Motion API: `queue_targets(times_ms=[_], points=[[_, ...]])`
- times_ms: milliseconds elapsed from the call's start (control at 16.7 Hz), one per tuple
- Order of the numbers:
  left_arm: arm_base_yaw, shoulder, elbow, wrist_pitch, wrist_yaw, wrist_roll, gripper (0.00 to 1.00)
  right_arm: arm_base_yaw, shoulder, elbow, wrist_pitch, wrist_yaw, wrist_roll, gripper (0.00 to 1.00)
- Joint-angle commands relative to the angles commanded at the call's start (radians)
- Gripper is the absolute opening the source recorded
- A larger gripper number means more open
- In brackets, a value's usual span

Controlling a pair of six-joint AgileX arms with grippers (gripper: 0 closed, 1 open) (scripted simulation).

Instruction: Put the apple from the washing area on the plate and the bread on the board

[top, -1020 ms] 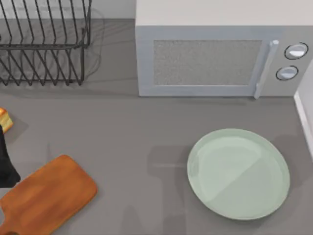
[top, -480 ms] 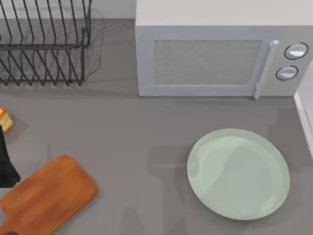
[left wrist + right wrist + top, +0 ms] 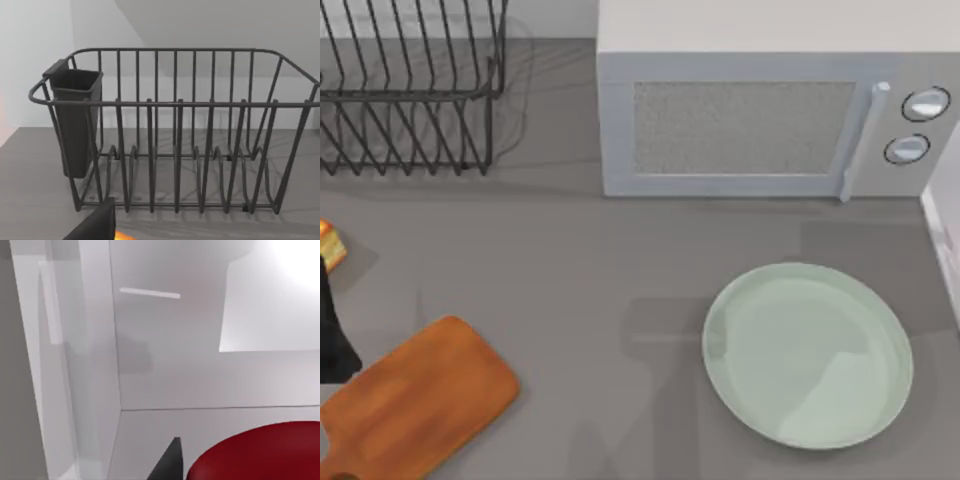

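Observation:
The bread (image 3: 328,245) lies at the table's far left edge, with my left arm (image 3: 330,335) dark just in front of it. In the left wrist view, a dark part of my left gripper (image 3: 95,226) sits beside an orange sliver of the bread (image 3: 123,235). The wooden board (image 3: 415,400) lies bare at the front left. The mint-green plate (image 3: 807,355) is bare at the front right. The red apple (image 3: 257,452) looms close in the right wrist view, inside a white basin, with a dark part of my right gripper (image 3: 167,462) beside it.
A black wire dish rack (image 3: 410,90) with a dark cutlery cup (image 3: 75,120) stands at the back left. A grey microwave (image 3: 770,100) fills the back. A white basin wall (image 3: 945,230) lines the right edge.
The shadow lying across the plate has spread, leaving a lighter patch towards its front right rim. The bread, the board and my left arm have not moved.

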Motion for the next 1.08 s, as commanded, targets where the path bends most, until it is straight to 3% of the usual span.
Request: queue_targets(times_ms=[720,1080], points=[[0.0,0.0,0.0,0.0,0.0,0.0,1.0,0.534,-0.1,0.04,-0.269,0.009,0.532,0.0],[0.0,0.0,0.0,0.0,0.0,0.0,1.0,0.71,-0.118,0.118,-0.283,0.002,0.688,0.0]])
